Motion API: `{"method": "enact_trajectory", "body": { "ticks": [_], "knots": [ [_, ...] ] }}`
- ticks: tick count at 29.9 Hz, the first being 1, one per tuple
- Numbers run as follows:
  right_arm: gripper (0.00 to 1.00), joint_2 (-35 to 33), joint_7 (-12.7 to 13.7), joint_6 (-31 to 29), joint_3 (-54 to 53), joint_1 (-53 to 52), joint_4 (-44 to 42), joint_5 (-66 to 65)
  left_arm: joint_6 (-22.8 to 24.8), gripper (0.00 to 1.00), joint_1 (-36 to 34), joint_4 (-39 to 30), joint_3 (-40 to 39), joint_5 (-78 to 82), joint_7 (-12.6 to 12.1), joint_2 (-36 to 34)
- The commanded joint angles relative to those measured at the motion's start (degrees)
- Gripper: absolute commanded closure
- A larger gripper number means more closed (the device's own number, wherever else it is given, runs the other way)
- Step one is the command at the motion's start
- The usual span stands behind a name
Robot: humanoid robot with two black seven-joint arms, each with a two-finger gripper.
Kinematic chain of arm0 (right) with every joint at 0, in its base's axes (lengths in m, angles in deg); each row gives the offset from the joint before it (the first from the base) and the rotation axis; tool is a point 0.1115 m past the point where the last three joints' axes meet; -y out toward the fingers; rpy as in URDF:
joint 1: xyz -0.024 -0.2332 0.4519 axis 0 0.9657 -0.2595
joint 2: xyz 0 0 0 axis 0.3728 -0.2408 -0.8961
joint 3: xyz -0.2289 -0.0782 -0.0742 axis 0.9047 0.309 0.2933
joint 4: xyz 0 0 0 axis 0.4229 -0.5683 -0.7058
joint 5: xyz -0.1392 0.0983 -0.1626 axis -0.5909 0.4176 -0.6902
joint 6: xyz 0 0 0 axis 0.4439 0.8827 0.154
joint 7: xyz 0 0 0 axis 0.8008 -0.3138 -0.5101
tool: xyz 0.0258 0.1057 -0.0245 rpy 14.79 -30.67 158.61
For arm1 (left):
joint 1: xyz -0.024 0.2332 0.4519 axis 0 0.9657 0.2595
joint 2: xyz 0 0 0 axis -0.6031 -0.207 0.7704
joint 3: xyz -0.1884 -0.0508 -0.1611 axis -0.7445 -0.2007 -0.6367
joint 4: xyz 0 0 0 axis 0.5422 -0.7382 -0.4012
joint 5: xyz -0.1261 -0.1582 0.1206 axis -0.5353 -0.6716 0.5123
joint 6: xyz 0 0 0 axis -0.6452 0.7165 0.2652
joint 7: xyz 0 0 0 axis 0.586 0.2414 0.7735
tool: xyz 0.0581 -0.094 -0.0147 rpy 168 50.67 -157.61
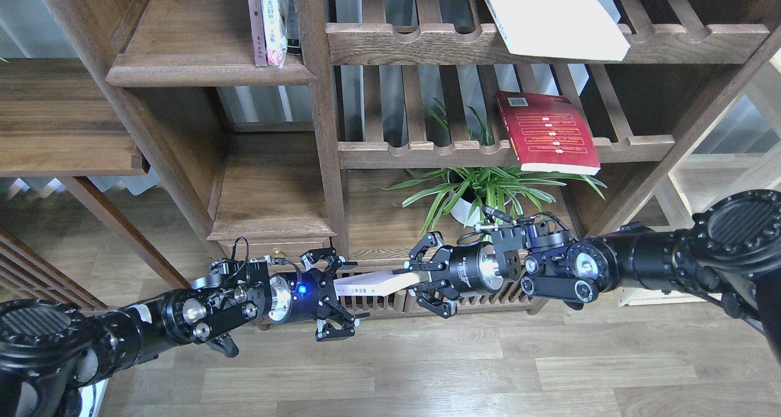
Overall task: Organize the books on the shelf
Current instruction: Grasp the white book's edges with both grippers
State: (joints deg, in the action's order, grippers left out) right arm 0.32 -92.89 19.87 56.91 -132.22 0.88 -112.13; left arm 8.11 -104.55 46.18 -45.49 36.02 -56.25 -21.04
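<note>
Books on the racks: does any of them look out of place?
Yes. The red book and the white book lie flat and askew on slatted racks, overhanging the front rails, unlike the upright books on the shelf.

A dark wooden bookcase stands on a pale wood-plank floor. A green potted plant sits low inside it, with daylight behind the slats.

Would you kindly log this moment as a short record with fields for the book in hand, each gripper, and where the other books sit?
book in hand: pale book, held by the right gripper
left gripper: at the book's left end, grip unclear
right gripper: closed on the book's right end
red book: flat on middle slatted rack
white book: flat on top slatted rack
upright books: on solid shelf, upper left
</note>
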Motion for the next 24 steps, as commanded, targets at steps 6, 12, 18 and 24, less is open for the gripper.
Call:
{"method": "enact_trajectory", "body": {
  "ticks": [6,12,18,24],
  "knots": [
    [0.95,0.3,0.0,0.0,0.1,-0.1,0.0,0.2,3.8,1.00,0.2,0.0,0.7,-2.2,-10.2,0.0],
    [0.95,0.3,0.0,-0.1,0.1,-0.3,0.0,0.2,3.0,1.00,0.3,-0.8,0.3,-6.2,-11.3,0.0],
    [0.95,0.3,0.0,-0.1,0.1,-0.3,0.0,0.2,3.0,1.00,0.2,-1.0,0.0,-6.3,-11.2,0.0],
    [0.95,0.1,0.0,-0.1,0.2,-0.2,0.0,0.2,2.8,1.00,0.2,-2.0,-0.2,-6.2,-11.3,0.0]
  ]
}}
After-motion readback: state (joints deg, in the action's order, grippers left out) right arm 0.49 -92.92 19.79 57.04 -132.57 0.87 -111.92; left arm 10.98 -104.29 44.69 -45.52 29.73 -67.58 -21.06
